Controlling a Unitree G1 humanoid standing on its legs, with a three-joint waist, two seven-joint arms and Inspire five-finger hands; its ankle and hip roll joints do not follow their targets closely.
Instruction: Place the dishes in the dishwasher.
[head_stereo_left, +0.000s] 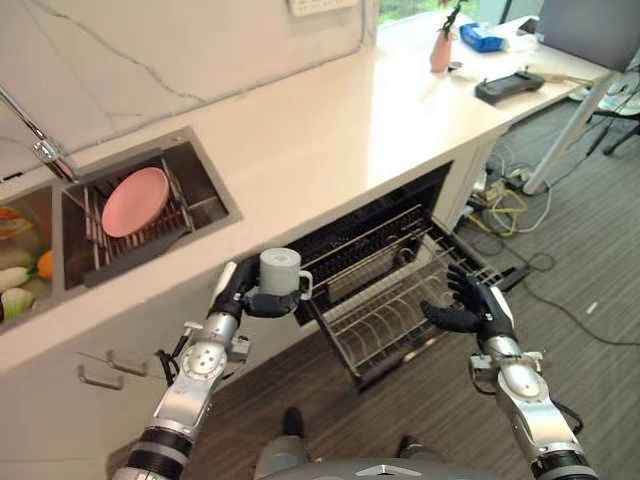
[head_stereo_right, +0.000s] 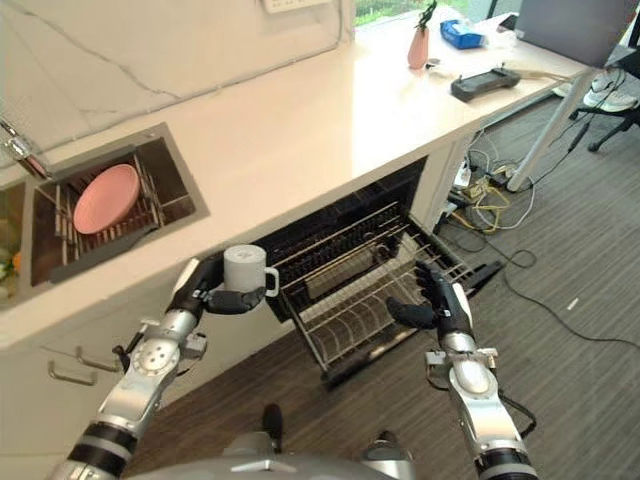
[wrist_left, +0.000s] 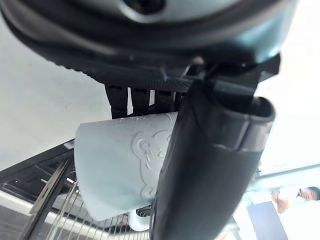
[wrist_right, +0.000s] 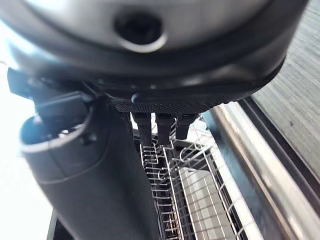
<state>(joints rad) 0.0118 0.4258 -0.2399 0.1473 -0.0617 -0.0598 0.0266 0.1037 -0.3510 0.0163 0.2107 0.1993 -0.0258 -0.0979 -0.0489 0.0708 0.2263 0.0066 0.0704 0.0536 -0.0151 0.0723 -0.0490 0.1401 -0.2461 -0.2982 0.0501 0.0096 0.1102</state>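
A pale grey mug (head_stereo_left: 281, 273) with a handle is held upside down in front of the counter edge, with my left hand (head_stereo_left: 241, 292) shut round it. In the left wrist view the mug (wrist_left: 125, 165) sits between the fingers and the thumb. Just right of the mug, the dishwasher's wire rack (head_stereo_left: 385, 300) is pulled out under the counter, over the open door. My right hand (head_stereo_left: 468, 305) hovers open at the rack's right side and holds nothing. A pink plate (head_stereo_left: 135, 201) leans in the sink's drying rack (head_stereo_left: 173, 200).
The white counter (head_stereo_left: 330, 120) runs above the dishwasher. Vegetables (head_stereo_left: 20, 275) lie in the left sink basin. A pink vase (head_stereo_left: 441, 45), a blue box (head_stereo_left: 482, 37) and a black controller (head_stereo_left: 510, 85) stand at the counter's far end. Cables (head_stereo_left: 505, 205) lie on the floor to the right.
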